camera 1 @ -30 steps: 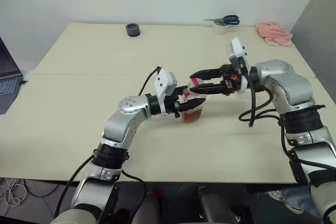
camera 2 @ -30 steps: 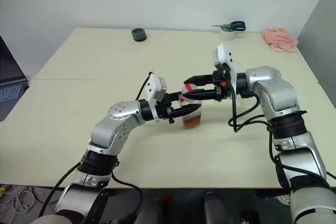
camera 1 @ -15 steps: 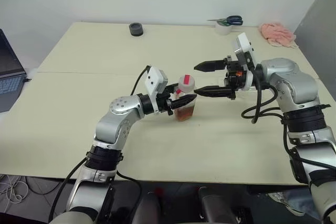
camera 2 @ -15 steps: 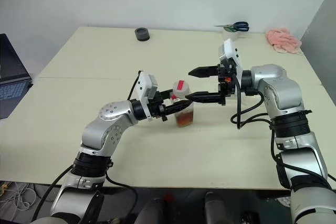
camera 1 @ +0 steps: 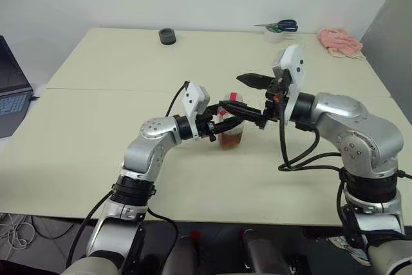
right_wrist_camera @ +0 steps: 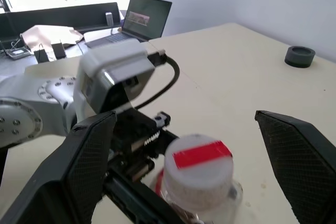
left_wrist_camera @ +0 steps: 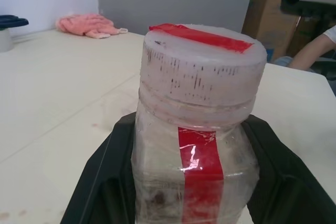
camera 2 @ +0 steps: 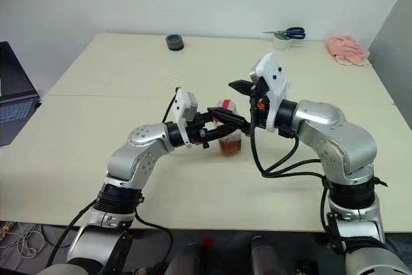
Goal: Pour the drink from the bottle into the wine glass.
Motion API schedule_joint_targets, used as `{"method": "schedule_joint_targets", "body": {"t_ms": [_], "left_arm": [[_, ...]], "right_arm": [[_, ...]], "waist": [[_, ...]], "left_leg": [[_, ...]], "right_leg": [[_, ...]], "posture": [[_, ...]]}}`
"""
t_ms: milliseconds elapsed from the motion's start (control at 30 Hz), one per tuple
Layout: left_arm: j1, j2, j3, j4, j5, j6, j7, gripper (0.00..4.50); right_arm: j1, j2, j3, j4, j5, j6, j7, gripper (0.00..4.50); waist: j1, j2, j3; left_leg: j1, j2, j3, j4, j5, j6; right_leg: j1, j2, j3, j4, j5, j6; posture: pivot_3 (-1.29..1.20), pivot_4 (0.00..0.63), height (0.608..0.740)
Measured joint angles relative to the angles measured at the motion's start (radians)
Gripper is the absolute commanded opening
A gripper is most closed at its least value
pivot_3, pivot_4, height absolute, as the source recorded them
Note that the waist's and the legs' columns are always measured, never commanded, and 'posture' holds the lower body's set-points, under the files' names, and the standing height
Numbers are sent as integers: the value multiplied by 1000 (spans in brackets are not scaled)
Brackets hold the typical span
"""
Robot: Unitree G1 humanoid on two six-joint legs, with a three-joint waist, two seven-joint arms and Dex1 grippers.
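A small clear bottle (camera 1: 230, 128) stands on the table, held high on its body by my left gripper (camera 1: 222, 127), which is shut on it. A whitish cap (left_wrist_camera: 202, 61) with a strip of red tape is on the bottle. The reddish-brown drink (camera 1: 230, 138) fills its lower part. My right gripper (camera 1: 246, 96) is open and reaches in from the right at cap height. One finger (camera 1: 252, 80) is behind the cap and the other (camera 1: 239, 110) in front, neither touching it. The wine glass is out of view.
On the cream table (camera 1: 96, 127), a black tape roll (camera 1: 167, 35) lies at the far edge. Scissors (camera 1: 281, 26) rest on a white roll at the back right, beside a pink cloth (camera 1: 336, 40). A laptop (camera 1: 9, 88) sits off the table's left side.
My right gripper was closed around the cap, then opened wide and drew back. Its wrist has now turned and it is at the cap again, fingers apart. The left gripper kept hold of the bottle.
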Motion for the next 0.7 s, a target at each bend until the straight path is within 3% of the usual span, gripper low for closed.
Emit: {"method": "schedule_joint_targets", "body": {"t_ms": [233,700], "left_arm": [[-10,-18,-2,13,1,-21,0,2138],[-10,-20,-2,14,3,-23,1,2138]], "right_arm": [[1,30,52,-18,-60,34,-141,4500],[6,73,99,19,-114,25,-209,4500]], "waist": [[0,0,0],[-1,0,0]], "left_leg": [[0,0,0,-1,0,0],[0,0,0,0,0,0]], "right_leg": [[0,0,0,-1,0,0],[0,0,0,0,0,0]], "posture": [[0,150,740],[0,150,740]]}}
